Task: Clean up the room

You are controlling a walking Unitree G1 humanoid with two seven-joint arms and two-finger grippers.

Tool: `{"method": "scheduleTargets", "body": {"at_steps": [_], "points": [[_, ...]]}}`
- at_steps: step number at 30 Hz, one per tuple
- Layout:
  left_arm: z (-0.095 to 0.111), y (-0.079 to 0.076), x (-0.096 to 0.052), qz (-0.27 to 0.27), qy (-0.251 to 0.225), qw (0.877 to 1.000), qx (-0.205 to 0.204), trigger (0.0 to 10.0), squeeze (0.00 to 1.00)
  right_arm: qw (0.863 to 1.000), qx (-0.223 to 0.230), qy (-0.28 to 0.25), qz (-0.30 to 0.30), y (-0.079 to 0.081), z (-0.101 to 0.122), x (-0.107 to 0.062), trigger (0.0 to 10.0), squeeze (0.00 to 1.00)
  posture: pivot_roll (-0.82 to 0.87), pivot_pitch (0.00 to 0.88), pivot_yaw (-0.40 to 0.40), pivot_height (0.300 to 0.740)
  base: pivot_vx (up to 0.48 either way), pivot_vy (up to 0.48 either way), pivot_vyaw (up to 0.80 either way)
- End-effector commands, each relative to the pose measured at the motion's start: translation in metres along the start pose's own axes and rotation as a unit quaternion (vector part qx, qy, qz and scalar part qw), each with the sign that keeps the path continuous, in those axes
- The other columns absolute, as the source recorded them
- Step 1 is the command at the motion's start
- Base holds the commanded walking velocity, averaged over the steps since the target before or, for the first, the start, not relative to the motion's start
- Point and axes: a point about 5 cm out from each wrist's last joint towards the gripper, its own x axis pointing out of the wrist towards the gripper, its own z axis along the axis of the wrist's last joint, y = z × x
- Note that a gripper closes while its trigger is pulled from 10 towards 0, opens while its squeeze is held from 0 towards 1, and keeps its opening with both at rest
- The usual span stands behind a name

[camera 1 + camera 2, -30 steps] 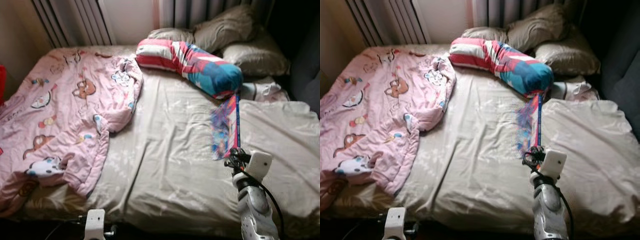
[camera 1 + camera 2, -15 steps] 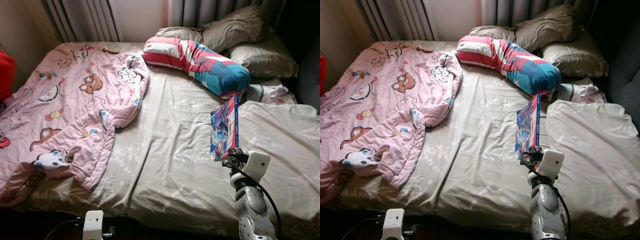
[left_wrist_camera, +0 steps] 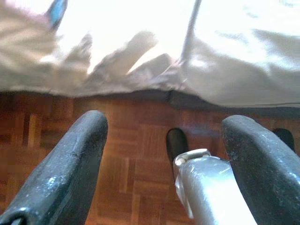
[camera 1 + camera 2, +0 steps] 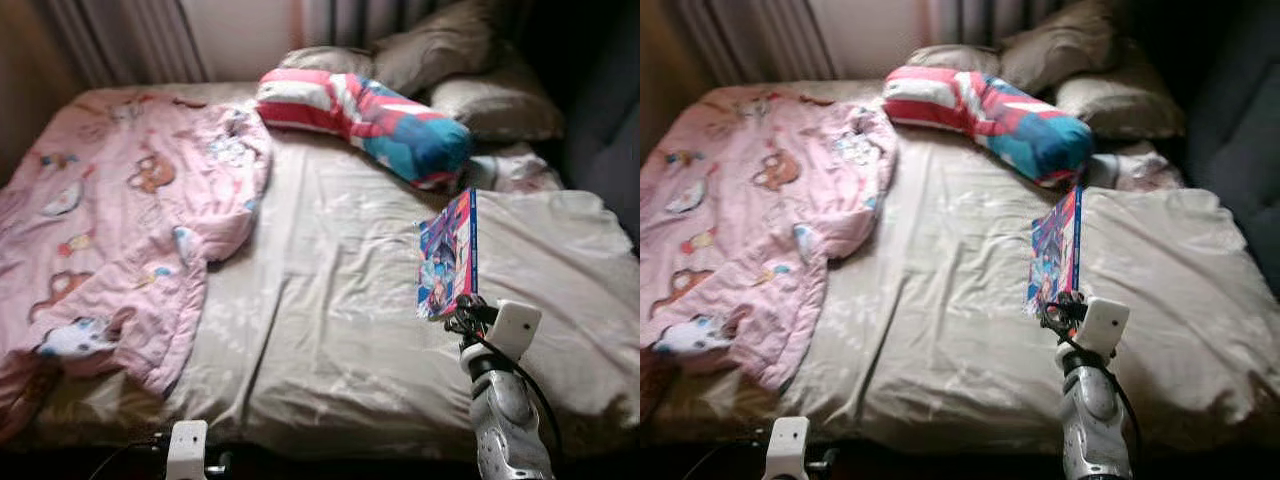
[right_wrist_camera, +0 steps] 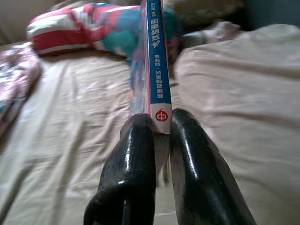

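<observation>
Right gripper (image 5: 161, 129): both black fingers (image 5: 136, 154) pressed onto the near end of a book (image 4: 448, 255), pinching it by the spine. The book stands on edge above the bed (image 4: 340, 300), extending away from the gripper toward the bolster. Spine is blue with a column of white characters, too blurred to read; at the gripped end, a red round mark with one white character on a white patch. Cover is a pink, blue and purple picture, detail unclear.

Beyond the book's far end: one striped bolster (image 4: 365, 110), red, white and teal, lying across the bed. Past it, three beige pillows (image 4: 490, 100) near the headboard. To the gripper's left, well apart: one pink cartoon-print blanket (image 4: 110, 220), rumpled, covering that side of the beige sheet.

Left gripper (image 3: 164, 159): fingers spread wide, holding nothing, hanging low over parquet floor (image 3: 136, 140) beside the bed's edge.
</observation>
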Motion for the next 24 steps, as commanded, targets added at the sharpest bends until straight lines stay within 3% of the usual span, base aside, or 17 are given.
{"method": "scheduleTargets", "body": {"at_steps": [1, 14, 19, 24], "points": [[-0.0081, 0.0005, -0.0022, -0.002, 0.017, 1.000, 0.011, 10.0, 0.00, 1.000, 0.001, -0.020, 0.009, 0.0046, 0.0092, 0.0025, 10.0, 0.00, -0.12, 0.172, 0.049, 0.740, 0.000, -0.281, -0.77], [-0.0049, -0.0027, -0.0009, -0.005, 0.013, 1.000, 0.015, 10.0, 0.00, 1.000, -0.005, -0.023, 0.009, 0.0060, 0.0099, 0.0022, 10.0, 0.00, -0.11, 0.176, 0.050, 0.740, 0.000, 0.000, 0.00], [-0.0032, -0.0039, -0.0006, -0.005, 0.008, 1.000, 0.016, 10.0, 0.00, 1.000, -0.001, -0.018, 0.010, 0.0067, 0.0088, 0.0021, 10.0, 0.00, -0.11, 0.177, 0.051, 0.740, 0.000, -0.366, 0.00], [-0.0030, -0.0033, -0.0008, -0.004, 0.005, 1.000, 0.015, 10.0, 0.00, 1.000, -0.001, -0.016, 0.012, 0.0070, 0.0083, 0.0020, 10.0, 0.00, -0.12, 0.175, 0.052, 0.740, 0.000, 0.000, -0.33]]}}
